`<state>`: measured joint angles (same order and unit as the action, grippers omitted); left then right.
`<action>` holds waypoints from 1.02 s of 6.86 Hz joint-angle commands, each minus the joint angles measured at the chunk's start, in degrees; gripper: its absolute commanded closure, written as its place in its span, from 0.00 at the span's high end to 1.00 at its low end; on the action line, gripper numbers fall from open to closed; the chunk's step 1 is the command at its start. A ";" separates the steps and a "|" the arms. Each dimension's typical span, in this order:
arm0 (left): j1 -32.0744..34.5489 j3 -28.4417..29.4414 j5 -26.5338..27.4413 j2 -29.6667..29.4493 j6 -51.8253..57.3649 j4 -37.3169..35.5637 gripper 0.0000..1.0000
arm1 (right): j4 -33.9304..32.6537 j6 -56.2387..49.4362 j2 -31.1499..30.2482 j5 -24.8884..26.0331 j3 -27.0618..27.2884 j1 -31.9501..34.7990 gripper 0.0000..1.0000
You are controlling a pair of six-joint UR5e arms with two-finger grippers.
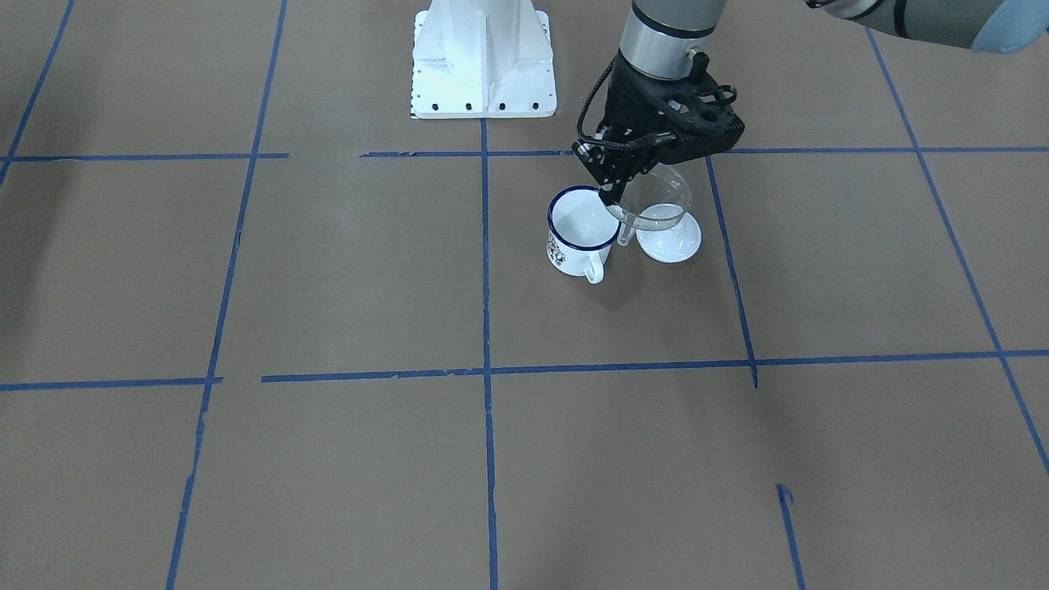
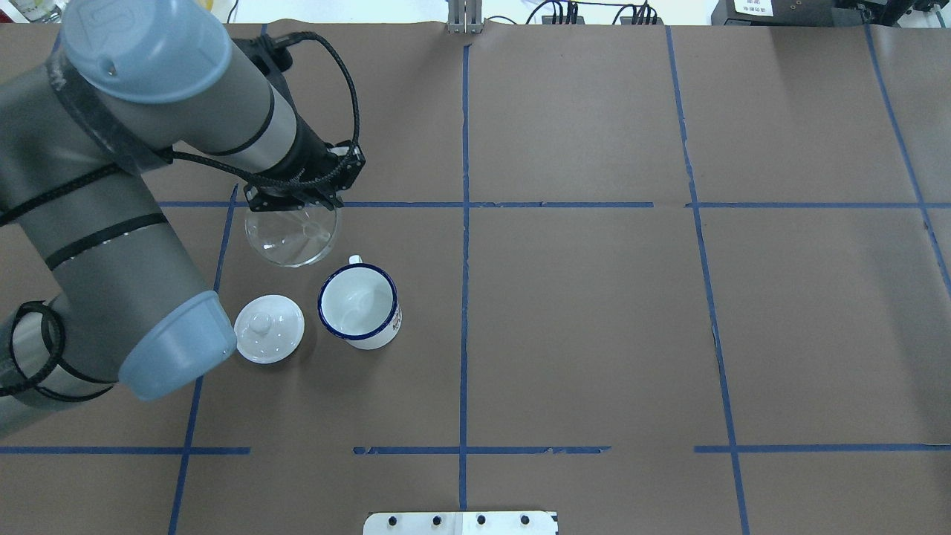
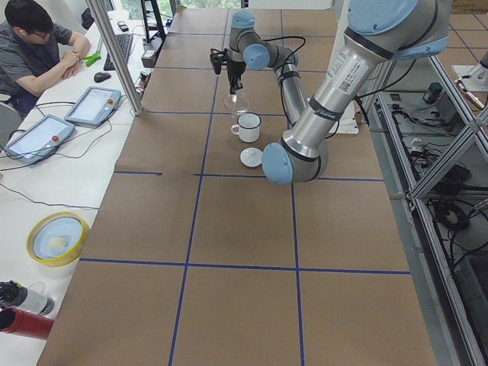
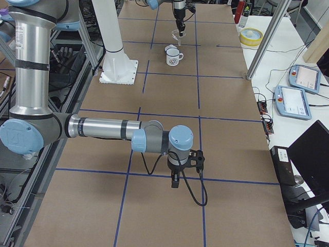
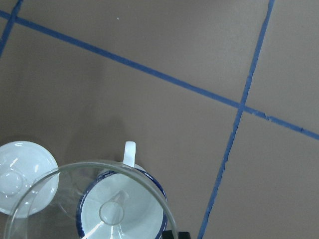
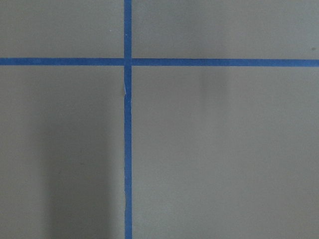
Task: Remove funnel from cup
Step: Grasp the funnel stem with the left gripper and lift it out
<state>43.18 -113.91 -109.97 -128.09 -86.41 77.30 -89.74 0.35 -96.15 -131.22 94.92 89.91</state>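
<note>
The clear plastic funnel [image 2: 290, 236] hangs in the air, out of the cup, gripped at its rim by my left gripper [image 2: 299, 205], which is shut on it. In the front view the funnel [image 1: 660, 202] hangs tilted, with its spout between cup and lid. The cup [image 2: 360, 305], a white mug with a dark blue rim, stands upright on the table; its inside is bare. It also shows in the front view [image 1: 582, 228]. The left wrist view looks through the funnel [image 5: 112, 213] at the cup [image 5: 129, 151]. My right gripper [image 4: 176, 181] shows only in the right side view; it is open.
A white round lid with a knob [image 2: 269, 328] lies on the table right of the cup in the front view [image 1: 670, 240]. The robot's white base [image 1: 483, 61] stands behind. Blue tape lines cross the brown table. An operator sits at the table's far side [image 3: 34, 46].
</note>
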 commanded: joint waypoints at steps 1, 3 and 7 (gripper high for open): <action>4.18 5.68 5.88 1.43 -8.36 11.55 0.00 | 0.00 0.00 0.00 0.00 0.00 0.00 1.00; 4.63 12.37 15.10 4.24 -19.09 30.81 0.00 | 0.00 0.00 0.00 0.00 0.00 0.00 1.00; 4.37 37.11 32.32 4.26 -29.34 59.55 0.00 | 0.00 0.00 0.00 0.00 0.00 0.00 1.00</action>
<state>47.71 -85.57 -83.02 -123.66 -114.08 126.79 -89.73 0.35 -96.15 -131.22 94.92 89.91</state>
